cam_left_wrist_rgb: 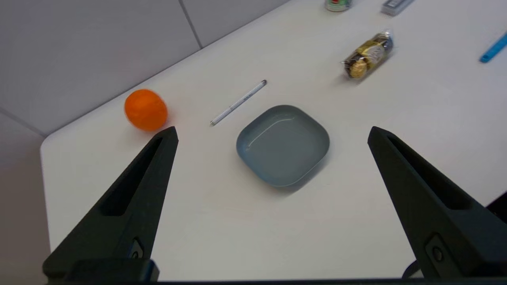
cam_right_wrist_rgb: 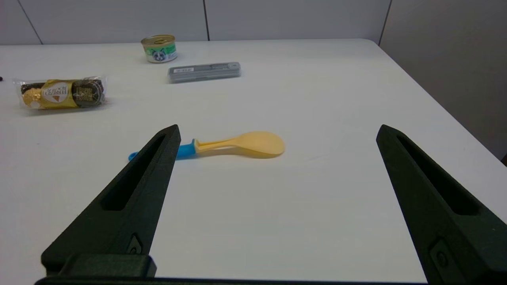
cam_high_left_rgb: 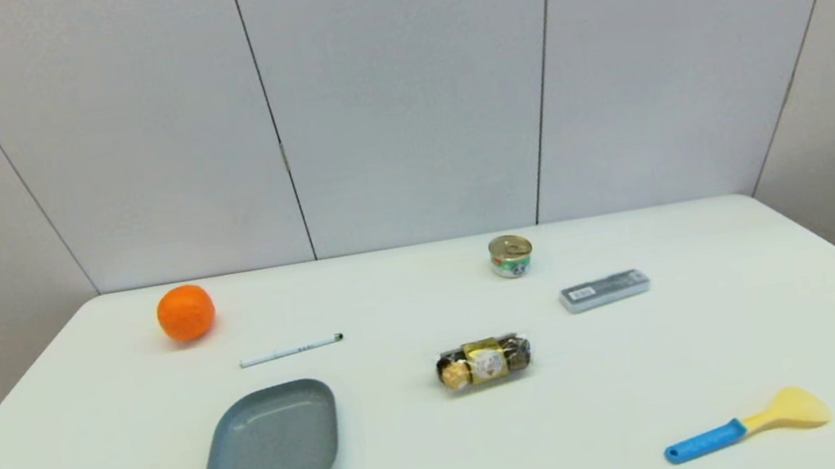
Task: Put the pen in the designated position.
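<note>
1. Lab or test cell, not a home: plain grey wall panels (cam_high_left_rgb: 404, 87) with thin dark seams box in the tabletop on three sides.
2. Bare white tabletop (cam_high_left_rgb: 433, 447), no cloth, no clutter.
3. Unrelated props well apart: round orange fruit (cam_high_left_rgb: 186, 311), small green-labelled tin can (cam_high_left_rgb: 511, 255), clear gold-wrapped chocolate pack (cam_high_left_rgb: 485, 362), blue-handled yellow plastic spatula (cam_high_left_rgb: 746, 424), shallow grey-blue square dish (cam_high_left_rgb: 271, 446).

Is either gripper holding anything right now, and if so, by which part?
Nothing is held. Both the left gripper and right gripper are open and empty; the pen lies untouched on the table.
</note>
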`<state>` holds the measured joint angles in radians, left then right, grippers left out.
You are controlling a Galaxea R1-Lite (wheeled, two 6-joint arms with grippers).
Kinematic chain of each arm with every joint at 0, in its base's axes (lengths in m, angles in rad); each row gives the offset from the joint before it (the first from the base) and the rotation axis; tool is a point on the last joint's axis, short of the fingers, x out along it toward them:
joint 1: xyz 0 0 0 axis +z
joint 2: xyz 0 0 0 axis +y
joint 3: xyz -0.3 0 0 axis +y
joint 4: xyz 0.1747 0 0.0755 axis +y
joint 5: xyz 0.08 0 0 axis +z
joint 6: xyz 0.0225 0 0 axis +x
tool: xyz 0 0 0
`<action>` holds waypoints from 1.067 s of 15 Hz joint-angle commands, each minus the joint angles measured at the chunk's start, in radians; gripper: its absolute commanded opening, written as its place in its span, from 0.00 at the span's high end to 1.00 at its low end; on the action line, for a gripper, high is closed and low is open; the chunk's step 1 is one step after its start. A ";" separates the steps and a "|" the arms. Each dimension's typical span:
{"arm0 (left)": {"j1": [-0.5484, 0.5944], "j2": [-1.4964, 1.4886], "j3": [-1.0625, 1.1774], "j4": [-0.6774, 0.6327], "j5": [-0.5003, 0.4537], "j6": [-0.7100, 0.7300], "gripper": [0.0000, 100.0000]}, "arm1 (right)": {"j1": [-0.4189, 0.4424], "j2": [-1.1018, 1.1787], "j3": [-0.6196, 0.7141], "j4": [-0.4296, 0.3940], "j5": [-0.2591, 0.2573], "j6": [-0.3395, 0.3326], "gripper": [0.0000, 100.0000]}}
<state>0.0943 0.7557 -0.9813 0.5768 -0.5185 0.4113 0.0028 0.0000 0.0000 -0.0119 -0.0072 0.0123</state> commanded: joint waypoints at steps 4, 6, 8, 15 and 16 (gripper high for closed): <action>-0.107 -0.374 0.385 -0.270 0.295 -0.178 0.00 | 0.000 0.000 0.002 0.000 0.000 0.000 0.00; -0.116 -0.470 0.521 -0.328 0.350 -0.187 0.00 | 0.000 0.000 0.002 0.000 0.000 0.000 0.00; -0.114 -0.529 0.662 -0.436 0.362 -0.200 0.00 | 0.000 0.000 0.002 0.000 0.000 0.000 0.00; -0.110 -0.713 0.981 -0.675 0.426 -0.229 0.00 | 0.000 0.000 0.002 0.000 0.000 0.000 0.00; -0.108 -0.736 0.981 -0.635 0.437 -0.233 0.00 | 0.000 0.000 0.002 0.000 0.000 0.000 0.00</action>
<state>-0.0162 0.1023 -0.0196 -0.1081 -0.0996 0.1832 0.0028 0.0000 0.0000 -0.0115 -0.0077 0.0123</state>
